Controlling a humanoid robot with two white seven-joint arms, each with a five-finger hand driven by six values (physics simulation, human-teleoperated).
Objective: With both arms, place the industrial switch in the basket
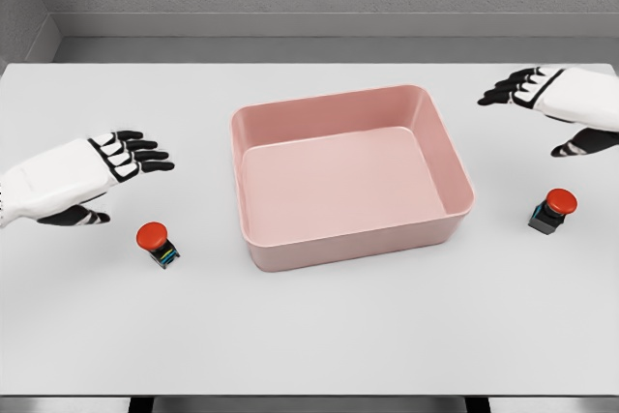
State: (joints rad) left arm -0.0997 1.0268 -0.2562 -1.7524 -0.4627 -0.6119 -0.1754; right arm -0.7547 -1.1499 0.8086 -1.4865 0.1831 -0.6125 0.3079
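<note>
White left hand point(82, 179), white right hand point(559, 103), black segmented fingers

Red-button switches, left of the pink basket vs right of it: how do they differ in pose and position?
The left red-button industrial switch lies tipped, its red cap facing up-left and its dark base toward the lower right; the right red-button industrial switch leans less, cap up-right over its dark base. The left one sits lower in the view and about as far from the pink rectangular plastic basket as the right one. Both lie on the white table, outside the basket, ungrasped.
</note>
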